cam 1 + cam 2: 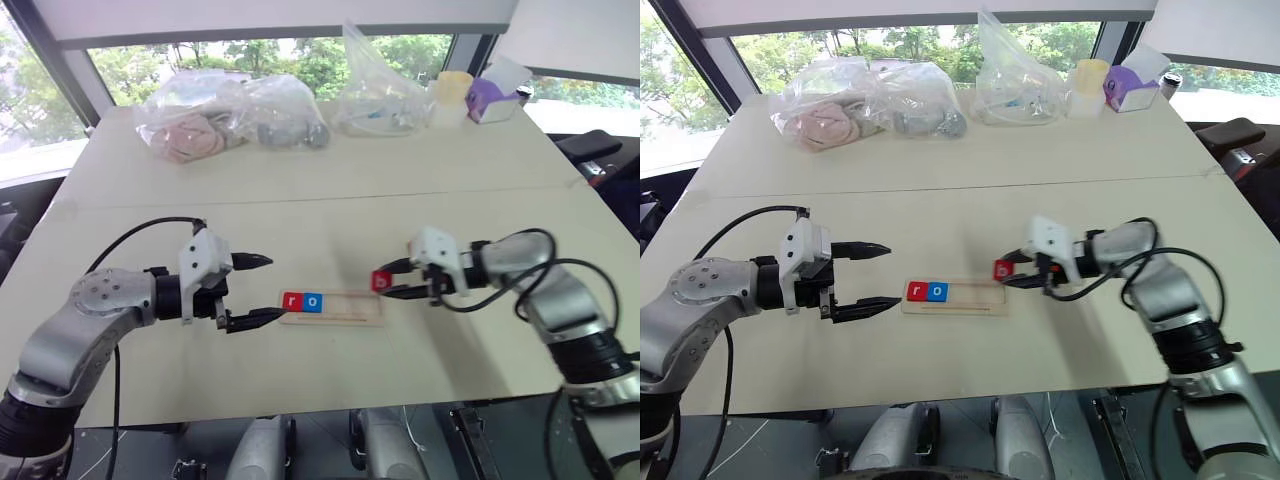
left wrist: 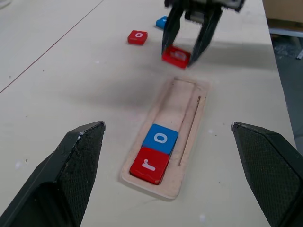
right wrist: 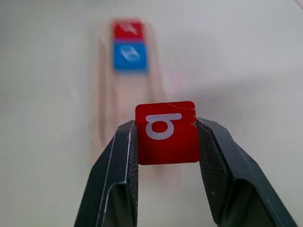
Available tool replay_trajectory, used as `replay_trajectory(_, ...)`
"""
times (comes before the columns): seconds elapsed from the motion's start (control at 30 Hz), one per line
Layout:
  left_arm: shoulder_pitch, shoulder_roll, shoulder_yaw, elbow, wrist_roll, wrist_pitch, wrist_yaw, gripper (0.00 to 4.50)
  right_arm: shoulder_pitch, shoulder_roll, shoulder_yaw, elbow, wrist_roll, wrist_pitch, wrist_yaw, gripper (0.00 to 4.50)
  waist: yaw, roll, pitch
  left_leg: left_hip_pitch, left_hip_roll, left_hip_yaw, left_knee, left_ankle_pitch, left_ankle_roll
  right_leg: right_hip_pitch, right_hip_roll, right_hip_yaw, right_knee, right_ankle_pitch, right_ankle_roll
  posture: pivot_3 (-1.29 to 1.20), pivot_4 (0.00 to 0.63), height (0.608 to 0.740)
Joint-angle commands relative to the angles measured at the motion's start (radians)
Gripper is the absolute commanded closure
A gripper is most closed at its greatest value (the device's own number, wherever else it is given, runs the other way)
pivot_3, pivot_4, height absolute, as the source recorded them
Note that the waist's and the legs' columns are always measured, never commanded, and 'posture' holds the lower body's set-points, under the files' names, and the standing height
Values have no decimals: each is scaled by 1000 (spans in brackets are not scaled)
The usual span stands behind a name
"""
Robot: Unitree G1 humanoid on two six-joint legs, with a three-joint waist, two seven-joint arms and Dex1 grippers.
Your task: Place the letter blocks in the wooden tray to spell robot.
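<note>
Red b block (image 3: 166, 132): small, stiff, probably light; pinched by side edges, just past tray (image 1: 360, 318) end.
Right gripper (image 3: 166, 142): clamped on block.
Left gripper (image 1: 262, 290): wide apart, empty.

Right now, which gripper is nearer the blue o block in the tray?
Left. The left gripper hovers open just off the tray's r end, next to the red r block. The right gripper is past the tray's far end, shut on the red b block.
</note>
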Motion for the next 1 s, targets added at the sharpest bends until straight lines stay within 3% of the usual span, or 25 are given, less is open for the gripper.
replay_trajectory(0.03, -1, 17, 17, -37, 2, -10, -1, 0, -31, 32, 39, 3, -51, -20, -48, 3344, 4, 0, 0, 0, -1, 0, 0, 0, 0, 0, -1, 0, 0, 0, 0, 0, 150, 725)
replay_trajectory(0.37, 21, 27, 30, -65, -6, -1, 15, 0, -67, 102, 102, 59, -117, -21, -106, 3344, 13, 0, 0, 0, -2, 1, 0, 0, 0, -1, -2, 0, 0, 0, 0, 0, 150, 725)
replay_trajectory(1.0, 10, 12, 7, -56, 2, -11, 29, 0, -30, 99, 103, -54, -93, 92, -104, 3344, 13, 0, 0, 0, -1, 2, 0, 0, 0, -1, -1, 0, 0, 0, 0, 0, 150, 725)
